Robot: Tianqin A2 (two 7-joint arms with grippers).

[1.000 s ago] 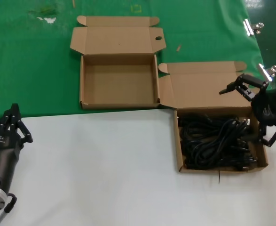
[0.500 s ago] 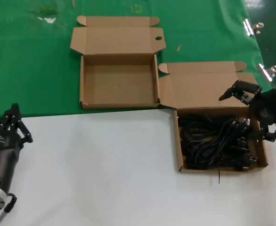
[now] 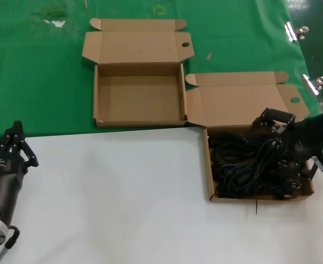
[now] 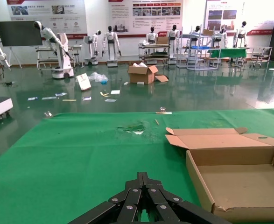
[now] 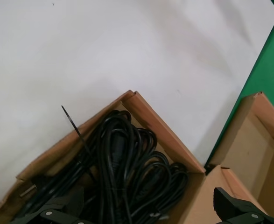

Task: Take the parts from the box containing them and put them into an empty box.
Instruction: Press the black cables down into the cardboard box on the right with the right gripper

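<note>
Presently: right gripper (image 3: pixel 282 144), jaws spread wide, low over black rubbery looped cables (image 3: pixel 249 168) filling the shallow brown cardboard box (image 3: pixel 209 187) at right. Identical empty box (image 3: pixel 138 99) beside. Left gripper (image 3: pixel 15 144) parked, closed. Step: reaching. Next: close on one bundle.

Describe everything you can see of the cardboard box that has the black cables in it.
The shallow brown corrugated cardboard box sits on the white table, its hinged lid folded open onto the green cloth, a round finger hole near the lid's corner. Tangled black power cables fill it. The right gripper, fingers open, reaches into it. Its lid flap touches the empty brown box.
</note>
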